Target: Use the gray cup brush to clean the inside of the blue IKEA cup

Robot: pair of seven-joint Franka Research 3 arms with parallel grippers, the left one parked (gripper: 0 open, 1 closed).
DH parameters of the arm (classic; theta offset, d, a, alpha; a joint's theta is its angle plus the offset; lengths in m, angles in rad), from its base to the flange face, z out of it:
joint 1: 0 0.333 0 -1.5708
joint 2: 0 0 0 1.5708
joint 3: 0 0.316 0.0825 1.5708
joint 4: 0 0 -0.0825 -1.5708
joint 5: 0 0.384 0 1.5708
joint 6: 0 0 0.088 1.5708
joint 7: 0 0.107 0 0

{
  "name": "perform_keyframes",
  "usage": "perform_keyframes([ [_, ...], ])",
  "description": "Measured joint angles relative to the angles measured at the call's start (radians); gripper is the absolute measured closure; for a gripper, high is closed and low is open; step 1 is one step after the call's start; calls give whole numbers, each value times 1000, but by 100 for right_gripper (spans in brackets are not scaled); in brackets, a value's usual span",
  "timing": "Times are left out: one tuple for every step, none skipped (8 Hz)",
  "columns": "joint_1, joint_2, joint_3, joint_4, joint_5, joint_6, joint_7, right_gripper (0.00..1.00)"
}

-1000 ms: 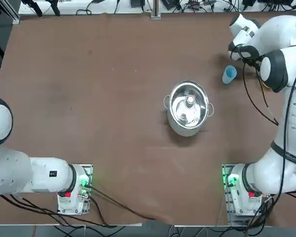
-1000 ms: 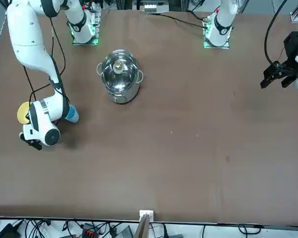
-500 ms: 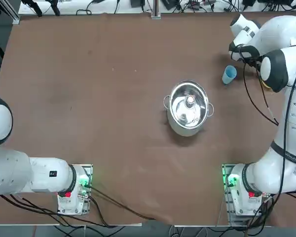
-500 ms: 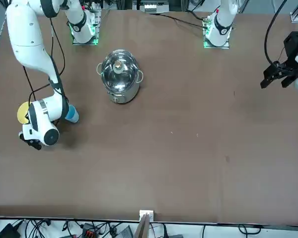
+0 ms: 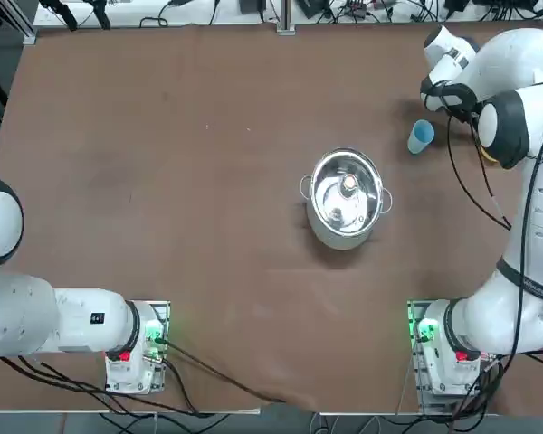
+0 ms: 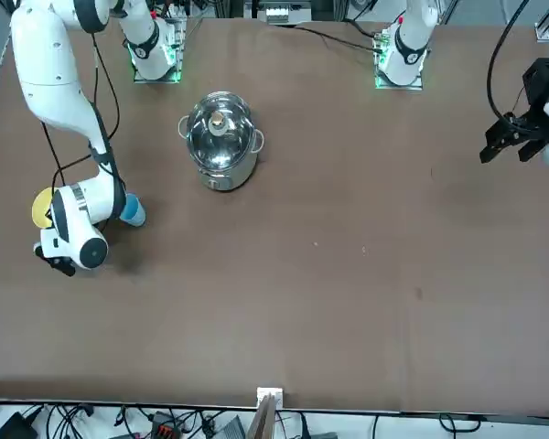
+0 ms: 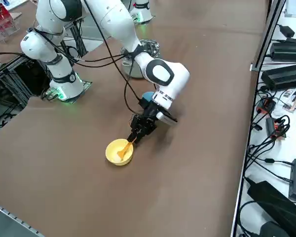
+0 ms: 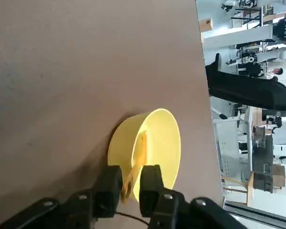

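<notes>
Orange brush (image 8: 141,148) still needs lifting from the bowl (image 8: 120,143), so you're basically at the pickup. Your right gripper (image 8: 135,170) has a narrow gap around the handle, no clamp. Cup (image 5: 420,137) stands apart; scrubbing's all left, I'd say.

The brush (image 8: 140,156) is slender and tan-orange; it leans tilted inside the yellow bowl (image 8: 155,143), its wider end down in the bowl and its handle rising over the rim, between the two sides of the right claw (image 8: 136,179); whether the claw touches the handle cannot be told. The blue cup (image 5: 421,136) is a small light-blue tumbler with a round rim; it lies on the desk (image 5: 235,208), apart from the right claw, on the side toward the steel pot (image 5: 346,199); the right arm hides part of it in the front view.
</notes>
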Motion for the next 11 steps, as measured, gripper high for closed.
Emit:
perform_keyframes([
  [0, 0, 0, 0, 0, 0, 0, 74],
  [0, 0, 0, 0, 0, -1, 0, 74],
  [0, 1, 0, 0, 0, -1, 0, 74],
  [0, 1, 0, 0, 0, -3, 0, 74],
  [0, 1, 0, 0, 0, -5, 0, 73],
  [1, 2, 0, 0, 0, -8, 0, 74],
  [1, 3, 0, 0, 0, -10, 0, 74],
  [2, 3, 0, 0, 0, -13, 0, 74],
  [2, 3, 0, -1, 0, -16, 0, 74],
  [2, 4, 1, -1, 0, -17, 0, 74],
  [2, 4, 1, -1, 0, -17, 0, 74],
])
